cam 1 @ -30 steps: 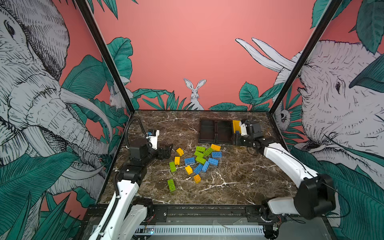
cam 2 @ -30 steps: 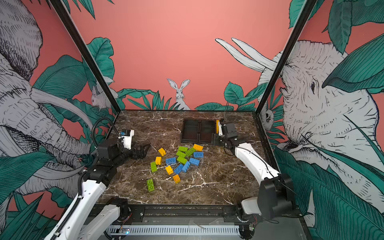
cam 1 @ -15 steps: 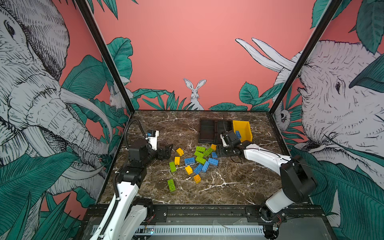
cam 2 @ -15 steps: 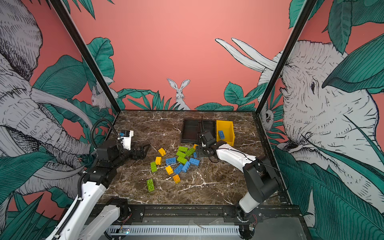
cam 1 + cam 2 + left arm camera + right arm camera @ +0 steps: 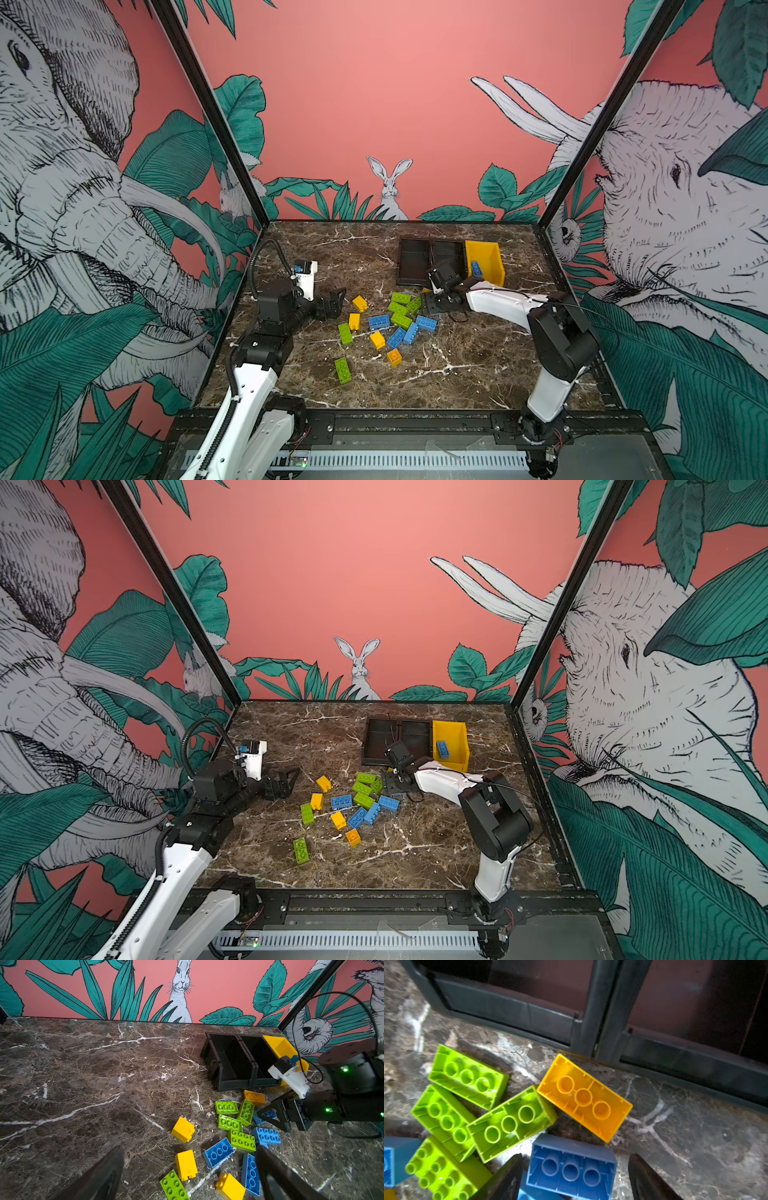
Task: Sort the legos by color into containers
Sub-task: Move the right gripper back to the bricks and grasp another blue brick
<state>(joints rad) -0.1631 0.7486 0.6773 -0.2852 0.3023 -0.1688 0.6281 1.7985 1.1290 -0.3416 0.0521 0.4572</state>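
Step in hand, by judgement: picking the blue brick (image 5: 572,1165) at lower centre of the right wrist view.
- Straddled by the right gripper (image 5: 575,1158), one finger off each short end. Jaws parted wide, closed on nothing.
- To do it well: drop straight down and keep the left finger off the lime green brick (image 5: 510,1124) close by at left. Stay clear of the orange-yellow brick (image 5: 584,1097) just above. Squeeze along the length and lift before swinging.
- Likely bound for the yellow bin (image 5: 494,266) at the right end of the bin row, already holding one blue piece (image 5: 476,269).
- Left gripper (image 5: 334,300) spread fully, empty, hovering at the left edge of the pile. Best kept out of the way.

Look of the target: chunky, matte blue, lying underside up. Hollow shell with three round tubes in a row.

Other legos (image 5: 379,321) loose on the marble at mid-frame, just below the black bins (image 5: 401,266), both seemingly empty.
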